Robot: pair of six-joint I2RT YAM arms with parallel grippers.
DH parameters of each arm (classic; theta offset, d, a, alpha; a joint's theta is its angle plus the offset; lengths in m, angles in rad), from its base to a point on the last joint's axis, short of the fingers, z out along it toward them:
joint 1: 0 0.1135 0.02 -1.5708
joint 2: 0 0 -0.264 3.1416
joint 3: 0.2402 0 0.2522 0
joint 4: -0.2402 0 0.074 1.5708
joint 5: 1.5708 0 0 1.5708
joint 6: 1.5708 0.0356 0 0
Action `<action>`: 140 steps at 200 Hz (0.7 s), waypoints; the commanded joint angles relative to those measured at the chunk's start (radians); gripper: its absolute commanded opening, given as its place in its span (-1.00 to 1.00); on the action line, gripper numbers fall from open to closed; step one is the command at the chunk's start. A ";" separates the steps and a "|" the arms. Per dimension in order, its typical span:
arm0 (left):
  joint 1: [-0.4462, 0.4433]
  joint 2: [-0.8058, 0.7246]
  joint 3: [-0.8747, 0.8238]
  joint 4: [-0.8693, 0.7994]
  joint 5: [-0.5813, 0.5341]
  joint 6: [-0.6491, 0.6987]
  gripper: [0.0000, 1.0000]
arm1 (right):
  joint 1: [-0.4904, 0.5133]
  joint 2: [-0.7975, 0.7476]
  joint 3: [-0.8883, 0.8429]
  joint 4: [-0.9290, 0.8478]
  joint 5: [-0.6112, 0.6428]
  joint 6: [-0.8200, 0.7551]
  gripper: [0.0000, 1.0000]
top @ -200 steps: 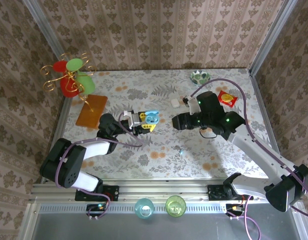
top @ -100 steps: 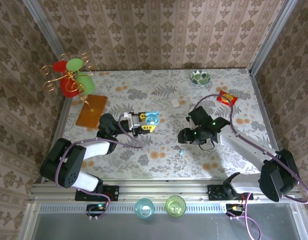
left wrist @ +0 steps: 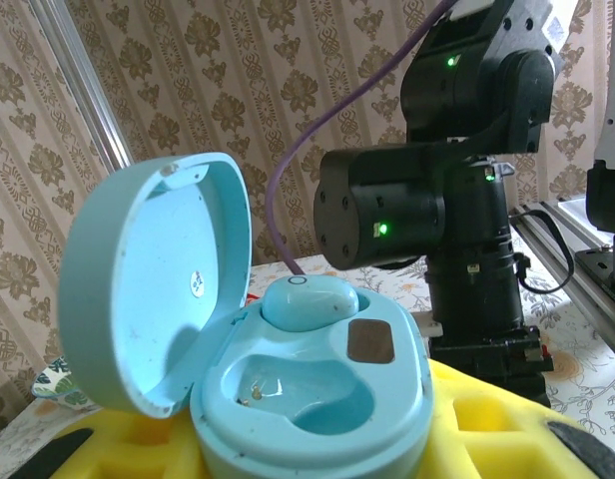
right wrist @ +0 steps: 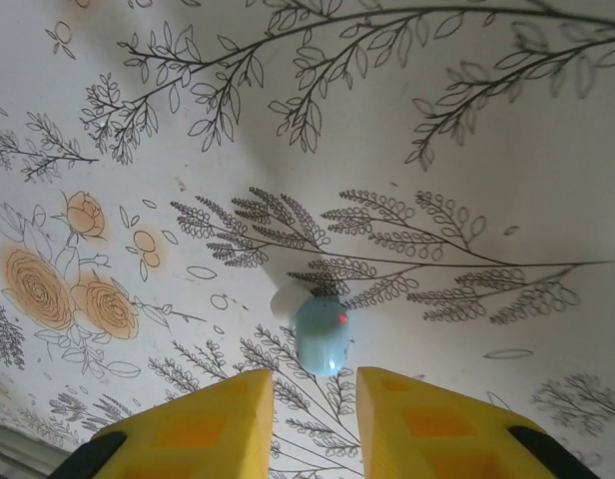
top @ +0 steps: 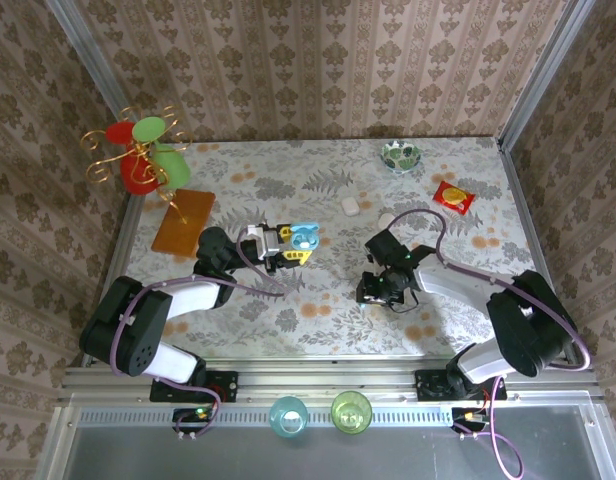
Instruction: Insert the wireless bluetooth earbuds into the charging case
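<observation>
Floral table cover [top: 318, 320] is carrying the work; you are sitting at roughly halfway. Your left gripper [top: 295, 246] is pinching the charging case [left wrist: 317, 409], its lid [left wrist: 148, 279] standing open; one earbud [left wrist: 309, 299] is sitting in its well; the neighbouring well [left wrist: 288, 389] is lying empty. The second earbud [right wrist: 320, 334] is lying on the cover just ahead of your right gripper [right wrist: 314, 384], fingers narrowly spread, not pinching it; picking and seating are remaining.

Top cam looks down on the whole surface [top: 288, 170]; left wrist cam faces the right arm [left wrist: 427, 210], right wrist cam hugs the surface.
</observation>
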 commanded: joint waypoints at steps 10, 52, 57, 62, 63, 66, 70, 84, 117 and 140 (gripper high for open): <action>0.001 -0.016 0.016 0.028 0.019 0.018 -0.43 | 0.027 0.029 0.003 0.039 -0.063 0.026 -0.46; 0.001 -0.013 0.020 0.027 0.021 0.015 -0.43 | 0.050 0.052 -0.003 0.060 -0.076 0.039 -0.47; 0.001 -0.012 0.021 0.027 0.020 0.016 -0.44 | 0.052 0.057 -0.005 0.064 -0.079 0.041 -0.47; 0.000 -0.011 0.022 0.027 0.020 0.016 -0.44 | 0.052 0.062 -0.008 0.066 -0.078 0.041 -0.47; 0.001 -0.012 0.022 0.026 0.020 0.016 -0.44 | 0.052 0.063 -0.008 0.067 -0.078 0.041 -0.47; 0.000 -0.011 0.022 0.026 0.020 0.016 -0.44 | 0.052 0.066 -0.008 0.068 -0.078 0.041 -0.47; 0.001 -0.012 0.022 0.028 0.019 0.015 -0.44 | 0.052 0.067 -0.007 0.070 -0.078 0.044 -0.47; 0.000 -0.013 0.022 0.028 0.020 0.012 -0.44 | 0.056 0.070 -0.010 0.080 -0.077 0.048 -0.46; 0.001 -0.014 0.019 0.027 0.016 0.010 -0.45 | 0.055 0.080 0.001 0.031 -0.017 0.037 -0.45; 0.000 -0.017 0.018 0.028 0.016 0.007 -0.45 | 0.055 0.072 0.021 -0.036 0.066 0.023 -0.43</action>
